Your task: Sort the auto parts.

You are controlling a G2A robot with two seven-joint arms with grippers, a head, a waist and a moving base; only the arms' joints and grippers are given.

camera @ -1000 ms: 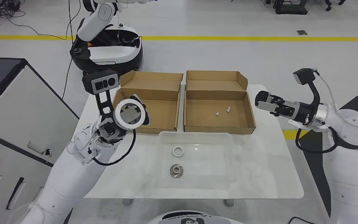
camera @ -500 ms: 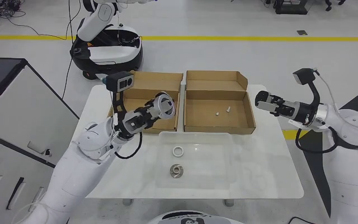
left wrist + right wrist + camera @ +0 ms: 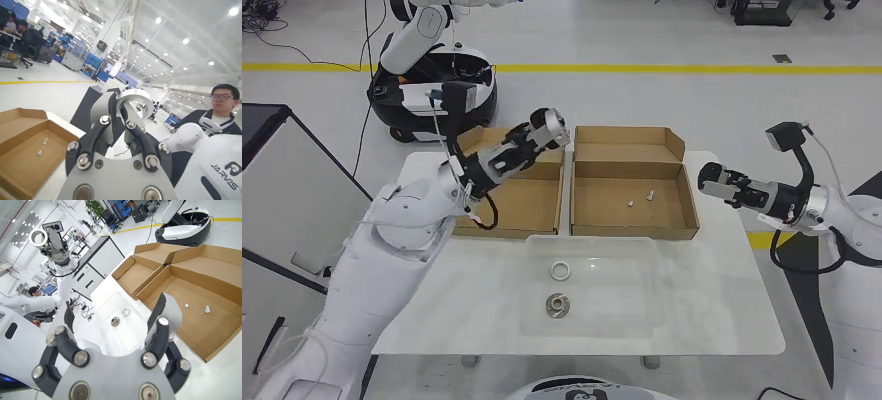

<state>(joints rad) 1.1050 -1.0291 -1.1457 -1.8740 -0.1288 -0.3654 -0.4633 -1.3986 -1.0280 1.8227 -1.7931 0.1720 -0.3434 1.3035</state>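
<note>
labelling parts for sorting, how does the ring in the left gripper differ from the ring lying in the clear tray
The held ring is bigger than the tray ring. The held ring is clamped in the left gripper, up in the air; the tray ring lies loose in the clear tray. The held ring is tilted; the tray ring lies flat. Both are silvery rings.

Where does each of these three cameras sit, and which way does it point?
Top view: above the arms, looking down on the table; both arms show, the left gripper holding a metal ring.
Left wrist view: on the left wrist, aimed up into the hall past its gripper, shut on the ring.
Right wrist view: on the right wrist, aimed down past the open right gripper at the tray.
Shared: both wrist views show the right box with two small parts.
</note>
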